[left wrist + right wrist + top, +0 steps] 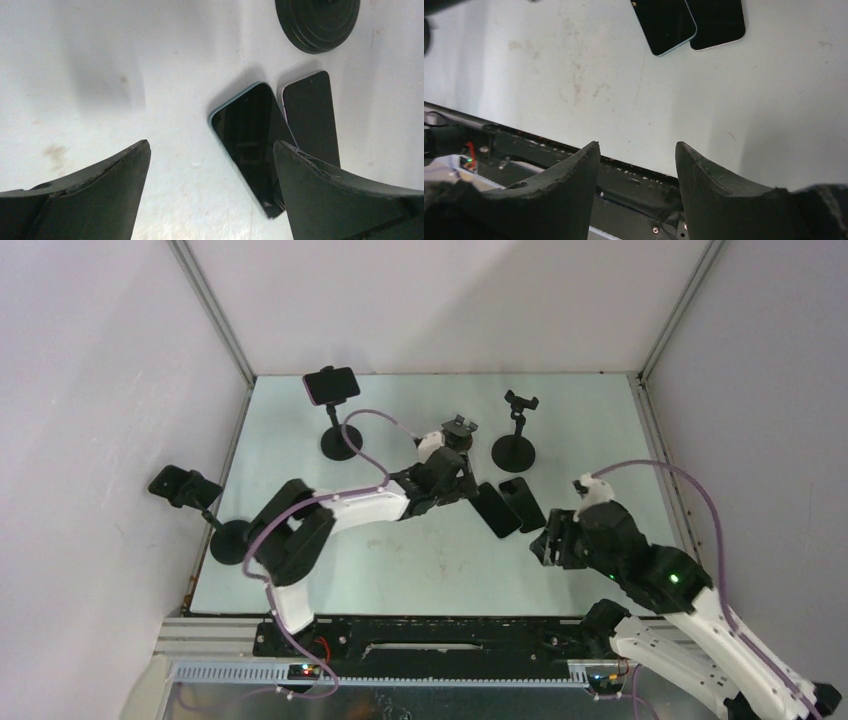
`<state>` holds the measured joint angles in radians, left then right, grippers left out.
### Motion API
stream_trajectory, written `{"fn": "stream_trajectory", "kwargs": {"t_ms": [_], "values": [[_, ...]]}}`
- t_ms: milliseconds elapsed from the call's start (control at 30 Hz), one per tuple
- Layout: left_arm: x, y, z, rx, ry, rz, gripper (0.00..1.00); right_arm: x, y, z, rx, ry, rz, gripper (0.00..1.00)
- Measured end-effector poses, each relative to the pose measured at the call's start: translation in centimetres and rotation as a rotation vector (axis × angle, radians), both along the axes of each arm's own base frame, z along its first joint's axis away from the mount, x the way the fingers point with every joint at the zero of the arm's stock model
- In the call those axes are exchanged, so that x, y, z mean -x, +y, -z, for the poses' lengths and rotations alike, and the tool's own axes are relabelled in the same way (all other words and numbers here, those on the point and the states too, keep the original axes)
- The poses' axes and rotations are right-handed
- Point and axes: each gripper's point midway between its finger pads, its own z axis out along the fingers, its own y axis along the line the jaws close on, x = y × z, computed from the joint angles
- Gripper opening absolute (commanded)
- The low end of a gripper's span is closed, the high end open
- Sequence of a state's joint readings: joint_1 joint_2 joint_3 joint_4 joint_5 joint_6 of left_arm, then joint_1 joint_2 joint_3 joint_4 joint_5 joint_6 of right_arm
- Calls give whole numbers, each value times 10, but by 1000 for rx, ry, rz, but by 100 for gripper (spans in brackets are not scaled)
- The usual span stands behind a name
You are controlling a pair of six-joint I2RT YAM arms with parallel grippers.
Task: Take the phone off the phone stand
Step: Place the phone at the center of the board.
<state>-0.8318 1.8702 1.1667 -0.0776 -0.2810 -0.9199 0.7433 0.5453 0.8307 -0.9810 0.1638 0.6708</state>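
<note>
pale table (400,570), white walls (100,390) all round. left gripper (211,144) hangs spread wide and empty just above the flat phones (250,145), the nearer one showing between its fingers. right gripper (638,145) sits half open with nothing in it, high by the front edge. looks like a fresh reach comes next: the pink phone (331,386) is clamped on its stand (341,440) at the back left, well apart from both, so the left arm has to swing over and pinch it.

left hand (210,150): jaws spread wide, empty | right hand (638,147): jaws half parted, empty
</note>
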Motion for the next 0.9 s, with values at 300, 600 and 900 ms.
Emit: {"fn": "stream_trajectory", "kwargs": {"t_ms": [300,600,900], "values": [[36,49,-67,-19,-143,30,100,-45,18,45,180,88,15,63],[88,94,-61,-18,-138,93,100,-104,15,82,241,122,57,64],[123,125,-50,22,-144,120,100,-135,25,122,263,160,6,64]]}}
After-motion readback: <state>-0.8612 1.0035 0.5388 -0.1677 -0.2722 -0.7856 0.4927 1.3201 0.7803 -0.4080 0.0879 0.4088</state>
